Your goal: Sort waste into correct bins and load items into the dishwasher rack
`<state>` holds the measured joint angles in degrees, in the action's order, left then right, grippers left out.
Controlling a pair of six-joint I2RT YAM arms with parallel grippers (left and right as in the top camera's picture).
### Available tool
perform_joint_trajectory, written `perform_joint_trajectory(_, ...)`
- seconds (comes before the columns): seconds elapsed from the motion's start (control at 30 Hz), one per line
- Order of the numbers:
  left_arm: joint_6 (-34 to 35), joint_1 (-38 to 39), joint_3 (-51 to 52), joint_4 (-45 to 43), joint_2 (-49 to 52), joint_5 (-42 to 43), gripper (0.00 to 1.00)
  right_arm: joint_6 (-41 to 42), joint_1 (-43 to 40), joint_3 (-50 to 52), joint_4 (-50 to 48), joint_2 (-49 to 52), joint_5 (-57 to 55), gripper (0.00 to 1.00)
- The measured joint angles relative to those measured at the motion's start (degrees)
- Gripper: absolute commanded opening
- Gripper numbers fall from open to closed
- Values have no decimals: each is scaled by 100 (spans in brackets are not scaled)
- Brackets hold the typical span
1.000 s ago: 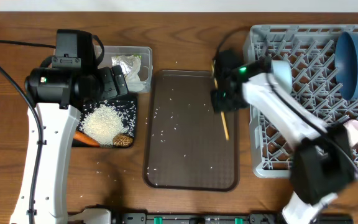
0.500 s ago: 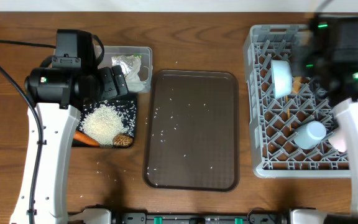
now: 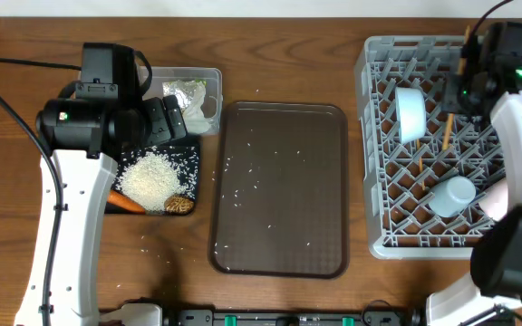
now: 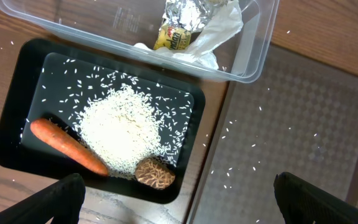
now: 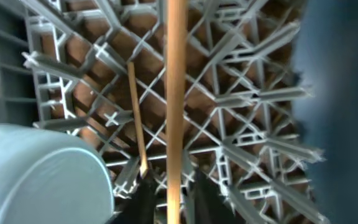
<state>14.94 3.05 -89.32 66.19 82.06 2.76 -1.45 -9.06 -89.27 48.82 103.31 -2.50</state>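
My right gripper (image 3: 460,91) is shut on one wooden chopstick (image 5: 176,93) and holds it over the back of the grey dishwasher rack (image 3: 379,181). The other chopstick (image 3: 420,166) lies in the rack. The white bowl (image 3: 410,113), light blue cup (image 3: 451,195) and pink cup (image 3: 494,204) sit in the rack. The dark blue dish (image 5: 340,81) shows at the right of the right wrist view. My left gripper (image 4: 185,205) is open and empty above the black tray (image 4: 17,93), which holds rice (image 4: 123,127), the carrot (image 4: 67,146) and the brown lump (image 4: 154,173). The clear tub (image 4: 253,56) holds the wrapper (image 4: 179,25) and napkin (image 4: 219,43).
The brown serving tray (image 3: 279,190) lies in the middle of the table with a few loose rice grains on it. More grains are scattered on the wood around the black tray. The rack's upright pegs stand close around the held chopstick.
My right arm has swung from the brown serving tray to over the rack, carrying the chopstick. The left arm has not moved.
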Motion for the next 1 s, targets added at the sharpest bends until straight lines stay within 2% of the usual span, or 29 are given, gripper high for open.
perform_joint_trajectory(0.2, 0, 0, 0, 0, 0, 0, 98, -66, 59, 22, 85, -162, 339, 52)
perform_joint_trajectory(0.37, 0, 0, 0, 0, 0, 0, 98, -11, 254, 22, 382, -1145, 769, 64)
perform_joint_trajectory(0.43, 0, 0, 0, 0, 0, -2, 98, 0, 382, 15, 431, -1655, 1023, 75)
perform_joint_trajectory(0.47, 0, 0, 0, 2, 0, 0, 98, 11, 511, 15, 433, -2004, 1231, 99)
perform_joint_trajectory(0.77, 0, 0, 0, 2, 0, 0, 98, 42, 1401, 0, 649, -3620, 2105, 99)
perform_joint_trajectory(1.0, 0, 0, 0, 0, 0, -2, 98, 42, 1493, -4, 1751, -4030, 2166, 99)
